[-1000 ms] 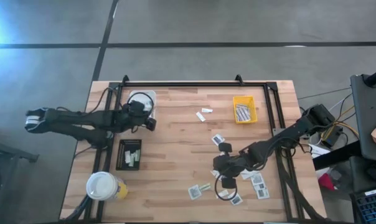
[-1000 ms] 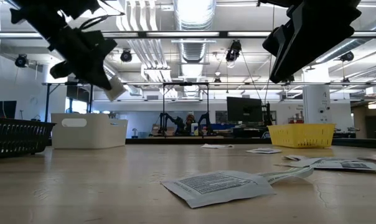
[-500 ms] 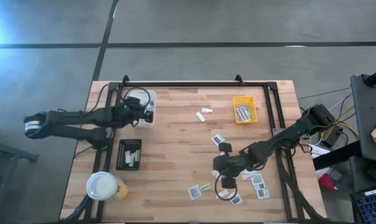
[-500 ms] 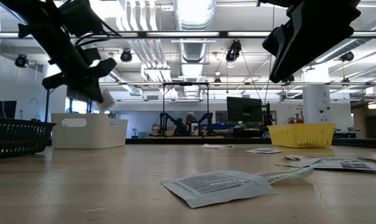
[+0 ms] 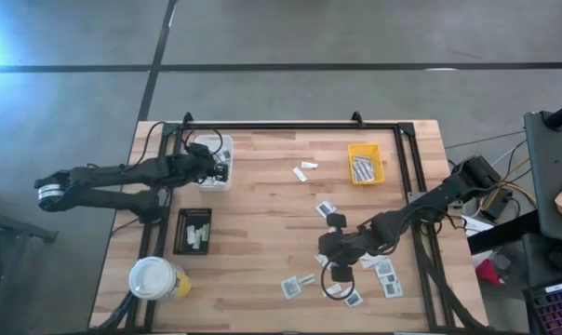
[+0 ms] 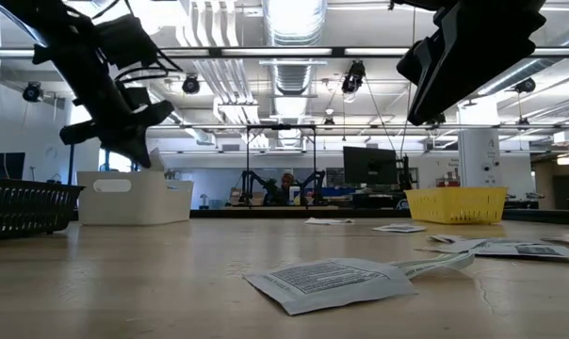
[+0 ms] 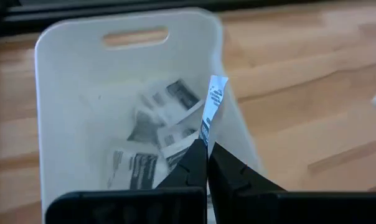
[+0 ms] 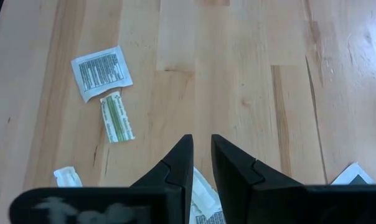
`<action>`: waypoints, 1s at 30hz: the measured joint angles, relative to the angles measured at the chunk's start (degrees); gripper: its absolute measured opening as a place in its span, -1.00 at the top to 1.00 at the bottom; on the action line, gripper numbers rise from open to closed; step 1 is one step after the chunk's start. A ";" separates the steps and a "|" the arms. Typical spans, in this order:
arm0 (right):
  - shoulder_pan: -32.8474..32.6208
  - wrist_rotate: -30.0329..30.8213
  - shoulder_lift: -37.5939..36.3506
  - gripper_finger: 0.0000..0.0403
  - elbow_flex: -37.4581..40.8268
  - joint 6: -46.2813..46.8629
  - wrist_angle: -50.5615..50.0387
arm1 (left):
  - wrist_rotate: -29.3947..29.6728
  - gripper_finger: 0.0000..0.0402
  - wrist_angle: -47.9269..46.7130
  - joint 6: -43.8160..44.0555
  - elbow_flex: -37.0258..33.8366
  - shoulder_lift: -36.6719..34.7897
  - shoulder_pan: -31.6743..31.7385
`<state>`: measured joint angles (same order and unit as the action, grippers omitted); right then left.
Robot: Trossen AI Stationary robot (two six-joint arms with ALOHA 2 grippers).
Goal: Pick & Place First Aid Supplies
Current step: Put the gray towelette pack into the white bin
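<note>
Plainly, the left gripper (image 7: 206,149) pinches a thin packet (image 7: 211,112) by its lower edge—light, floppy—above the white tray (image 7: 57,93), upper left.

Trays: three, one white tray (image 5: 213,160), one yellow tray (image 5: 365,164), one black tray (image 5: 193,231). One white-lidded tub with a yellow label (image 5: 154,278). Loose packets (image 5: 384,271) on the table: roughly ten, exact count unclear. Two small white pieces (image 5: 304,169) mid-table. Two arms, each with one gripper.
</note>
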<state>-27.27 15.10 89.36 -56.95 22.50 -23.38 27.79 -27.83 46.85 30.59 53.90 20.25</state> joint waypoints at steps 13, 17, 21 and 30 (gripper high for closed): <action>0.04 0.00 0.00 0.72 0.02 0.00 0.18 | 0.55 0.99 -0.19 -1.81 -0.02 6.77 0.00; 0.04 -0.01 0.00 0.72 0.02 0.00 0.18 | 3.64 0.94 0.02 -1.66 -0.02 6.70 -0.02; 0.04 -0.01 0.00 0.72 0.02 -0.02 0.16 | 4.78 0.82 0.04 -0.59 -0.02 6.59 -0.04; 0.02 -0.01 0.00 0.72 0.02 -0.02 0.04 | 6.84 0.59 -0.20 -4.31 1.36 5.30 0.07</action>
<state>-27.24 15.09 89.36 -56.93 22.48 -23.34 34.63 -28.04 42.54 31.95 59.19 20.32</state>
